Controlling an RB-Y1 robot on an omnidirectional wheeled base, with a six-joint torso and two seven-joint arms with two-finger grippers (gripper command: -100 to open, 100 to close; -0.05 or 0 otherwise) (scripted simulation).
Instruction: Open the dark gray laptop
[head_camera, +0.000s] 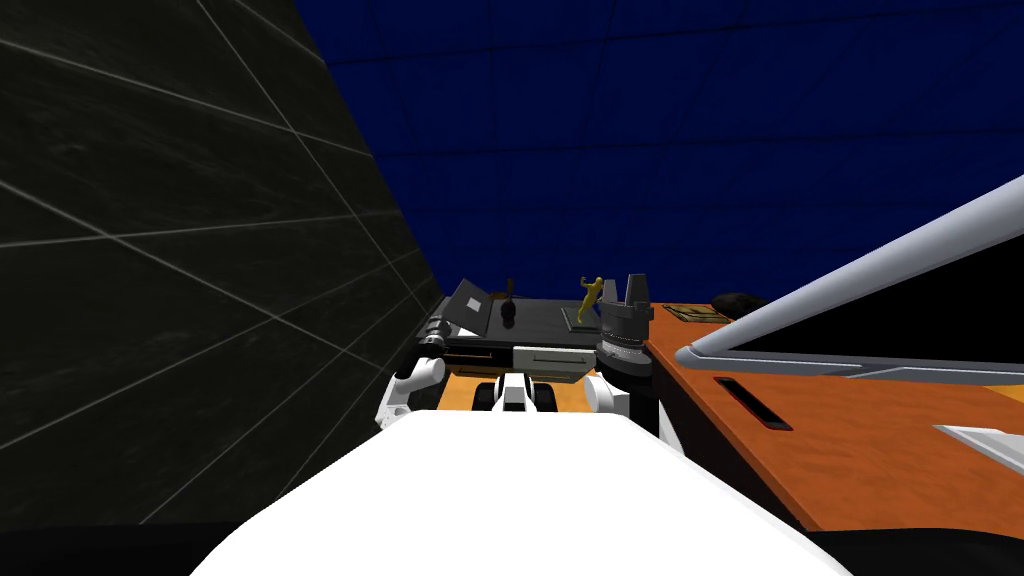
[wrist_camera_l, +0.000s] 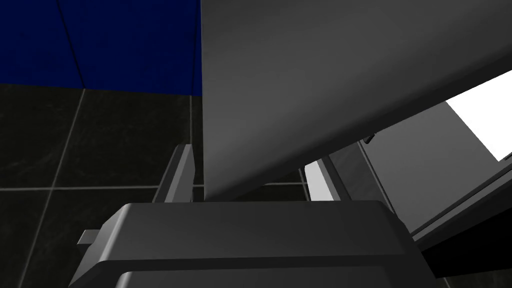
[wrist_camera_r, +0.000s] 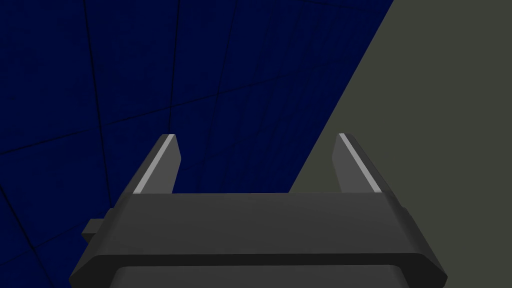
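The dark grey laptop (head_camera: 468, 306) sits at the left end of a dark desk (head_camera: 545, 318), its lid tilted partway up. My left gripper (head_camera: 432, 336) is at the laptop's near left corner. In the left wrist view the grey lid (wrist_camera_l: 325, 75) slants up over the base (wrist_camera_l: 425, 165), and its lower corner reaches between the spread fingers (wrist_camera_l: 178, 172) of my left gripper (wrist_camera_l: 250, 177), which is open. My right gripper (head_camera: 629, 290) points upward at the desk's right end, beside the small golden figure. In its wrist view the right gripper (wrist_camera_r: 255, 160) is open and holds nothing.
A golden figurine (head_camera: 590, 296) and a small dark object (head_camera: 508, 312) stand on the desk. A light drawer front (head_camera: 552, 358) is below its edge. An orange table (head_camera: 850, 440) with a big grey-rimmed panel (head_camera: 860, 290) lies to the right. A dark tiled wall (head_camera: 180, 250) is on the left.
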